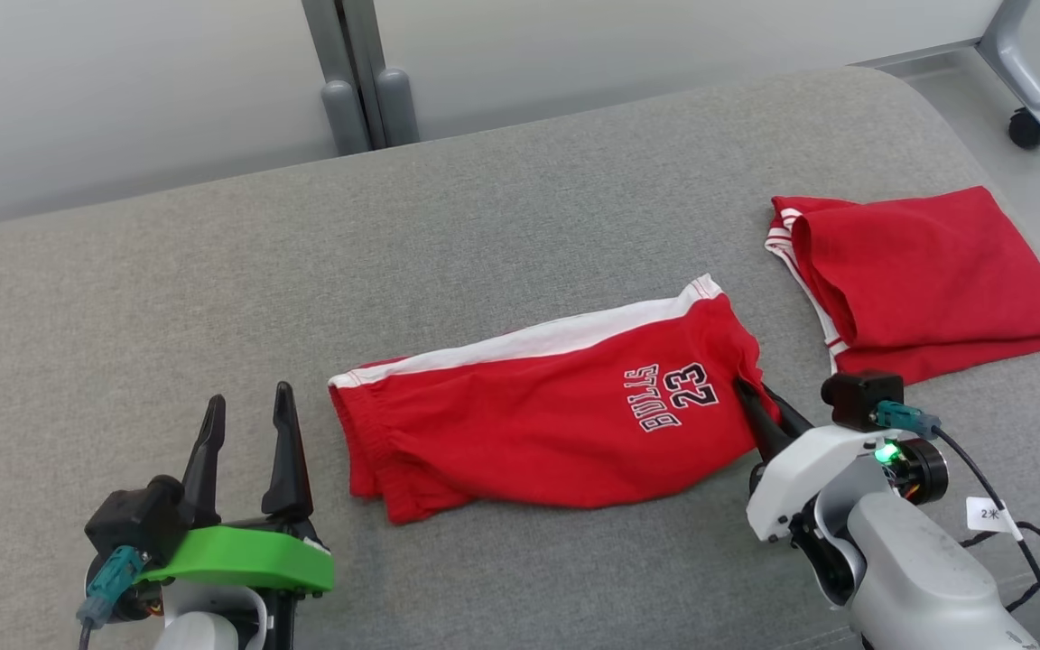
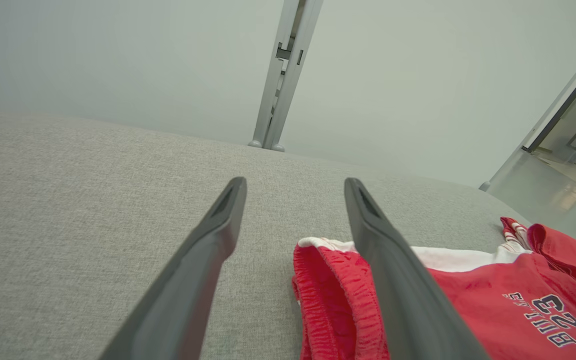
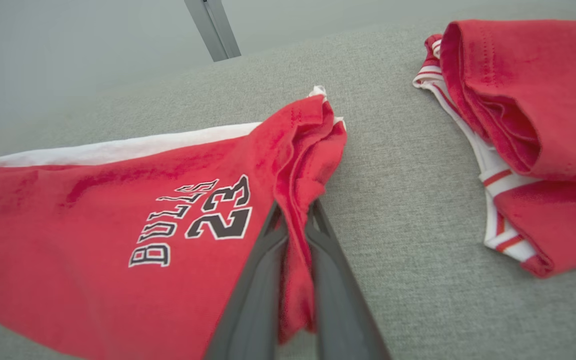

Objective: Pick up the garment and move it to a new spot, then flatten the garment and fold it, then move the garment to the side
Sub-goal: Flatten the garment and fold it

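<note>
— Where are the shorts to be found, and how are they laid?

— They are spread across the middle of the grey cushion, toward its near edge, with the waistband at the left end and the printed leg on top. One leg seems to have been laid over the other, so a first fold can be taken as done. The near edge is rumpled and has not been squared.

— And the grip?

— The hem at the right end is pinched by the right gripper. Its two fingers are pressed together on a bunch of red cloth, which is raised a little off the cushion there. The left gripper is held spread wide over the cushion's near left part, and no cloth is touched by it.

— What else is on the cushion?

— A second red garment, folded, is laid at the cushion's right end, with bare cushion left between the two. A grey post is seen behind the cushion's far edge.

— How much is judged to be left?

— The move to a new spot and the flattening look finished, and the folding looks begun. A cross fold, hem to waistband, is probably wanted, followed by the shift to the side. Care will be needed so that the layers are not dragged apart when the hem is carried.
</note>
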{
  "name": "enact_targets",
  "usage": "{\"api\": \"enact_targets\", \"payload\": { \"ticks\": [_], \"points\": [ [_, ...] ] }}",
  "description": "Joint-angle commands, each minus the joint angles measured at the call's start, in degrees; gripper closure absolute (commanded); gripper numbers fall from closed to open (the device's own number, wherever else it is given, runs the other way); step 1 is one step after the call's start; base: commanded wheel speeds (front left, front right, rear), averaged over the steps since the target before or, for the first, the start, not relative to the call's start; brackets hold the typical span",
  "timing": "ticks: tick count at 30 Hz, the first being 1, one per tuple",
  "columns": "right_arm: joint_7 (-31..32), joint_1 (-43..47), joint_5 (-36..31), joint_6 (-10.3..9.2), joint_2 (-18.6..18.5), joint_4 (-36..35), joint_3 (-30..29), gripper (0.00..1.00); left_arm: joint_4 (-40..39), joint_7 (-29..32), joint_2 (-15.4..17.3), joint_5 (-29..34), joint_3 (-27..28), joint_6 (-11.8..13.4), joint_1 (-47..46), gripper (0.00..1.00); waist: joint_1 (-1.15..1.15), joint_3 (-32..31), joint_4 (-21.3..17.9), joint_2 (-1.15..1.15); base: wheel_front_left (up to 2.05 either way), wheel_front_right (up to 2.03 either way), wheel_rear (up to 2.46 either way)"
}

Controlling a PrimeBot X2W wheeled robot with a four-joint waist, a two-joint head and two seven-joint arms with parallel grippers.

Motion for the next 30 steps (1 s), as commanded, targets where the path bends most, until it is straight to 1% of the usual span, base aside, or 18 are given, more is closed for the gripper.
{"api": "enact_targets", "payload": {
  "ticks": [1,6,10,14,19,25,30],
  "points": [
    [-0.2,1.1,-1.4,-0.08,0.4,-0.4,-1.1,1.0,0.1,0.0,0.2,0.3,0.1,-0.2,0.5,0.0,0.0,0.1,0.9,0.0,0.0,0.0,0.0],
    [0.3,1.4,-5.7,-0.08,2.1,-1.7,-4.1,1.0,0.2,0.0,0.1,-0.3,-0.3,-0.2,0.5,0.0,0.0,0.2,3.3,0.0,0.0,0.0,0.0],
    [2.0,-0.5,-8.3,-0.08,3.3,-5.0,-3.5,1.0,-0.1,0.0,0.1,-0.5,-0.9,-0.2,0.6,0.0,0.0,0.2,5.4,0.0,0.0,0.0,0.0],
    [4.6,-2.5,-9.1,-0.08,4.0,-9.2,0.2,1.0,-0.3,0.0,0.1,-1.1,-1.5,0.0,0.2,0.0,0.0,0.1,7.6,0.0,0.0,0.0,0.0],
    [7.4,-4.3,-4.5,-0.08,4.0,-15.0,8.9,1.0,-0.4,0.0,0.1,-2.2,-2.8,0.2,-0.5,0.0,0.0,-0.2,10.7,0.0,0.0,0.0,0.0],
    [8.8,-5.1,-1.4,-0.08,4.0,-16.9,16.6,1.0,-0.5,0.0,0.1,-3.0,-3.9,0.7,-0.2,0.0,0.0,-0.4,13.9,0.0,0.0,0.0,0.0],
    [8.7,-5.7,0.3,-0.08,4.0,-15.6,20.7,1.0,-0.7,0.0,0.1,-3.4,-4.3,1.0,0.1,0.0,0.0,-0.3,15.7,0.0,0.0,0.0,0.0]
  ]
}}
